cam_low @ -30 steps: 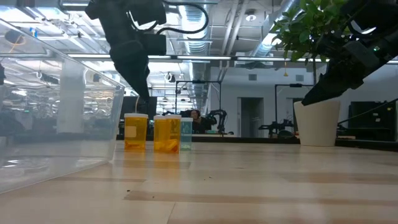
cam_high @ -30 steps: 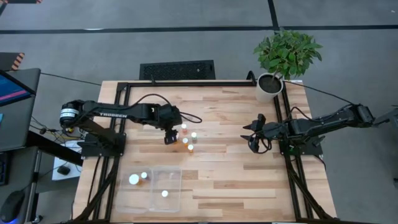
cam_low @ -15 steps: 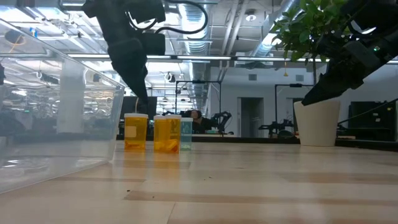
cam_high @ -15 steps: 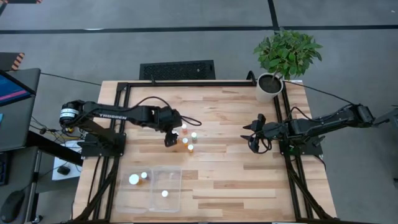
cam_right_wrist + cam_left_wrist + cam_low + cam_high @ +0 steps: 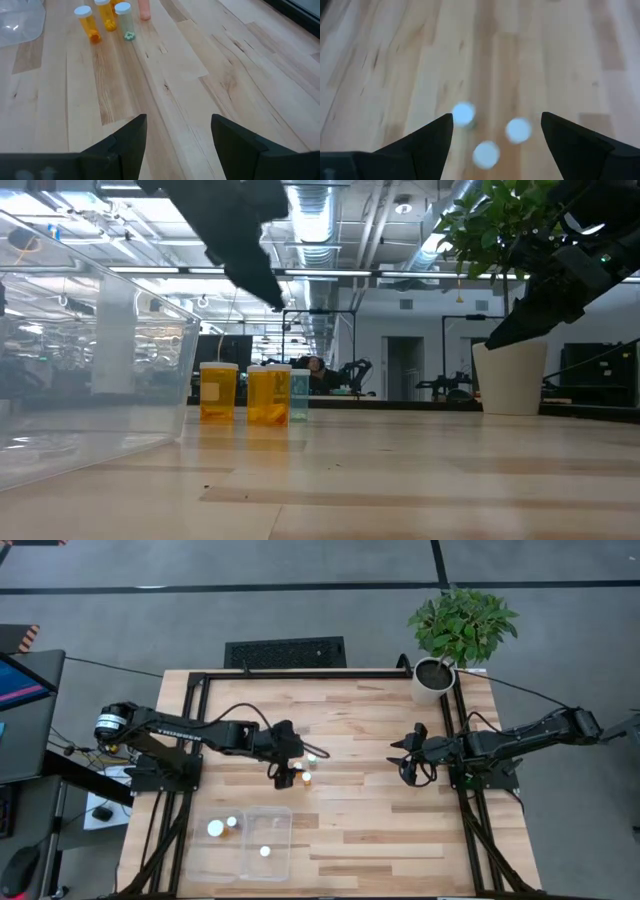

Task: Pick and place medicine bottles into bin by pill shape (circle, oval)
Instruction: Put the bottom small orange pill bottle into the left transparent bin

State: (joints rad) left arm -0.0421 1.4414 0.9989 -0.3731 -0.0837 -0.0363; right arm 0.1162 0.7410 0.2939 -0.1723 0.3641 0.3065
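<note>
Several medicine bottles with white caps stand upright in a cluster at the table's middle; the low view shows their amber and green bodies. My left gripper is open and hovers above this cluster; three caps show below and between its fingers. The clear bin lies near the table's near edge with three bottles inside. Two of these bottles stand in the left half of the bin. My right gripper is open and empty at the table's right side.
A potted plant stands at the far right corner. A pink bottle sits by the cluster, and a green one stands in it. Bare wood lies between the cluster and my right gripper.
My left gripper has gone toward the table's right edge and a little toward the near edge, and has risen. It now stands over the bottle cluster rather than beside it. The bottles have not moved.
</note>
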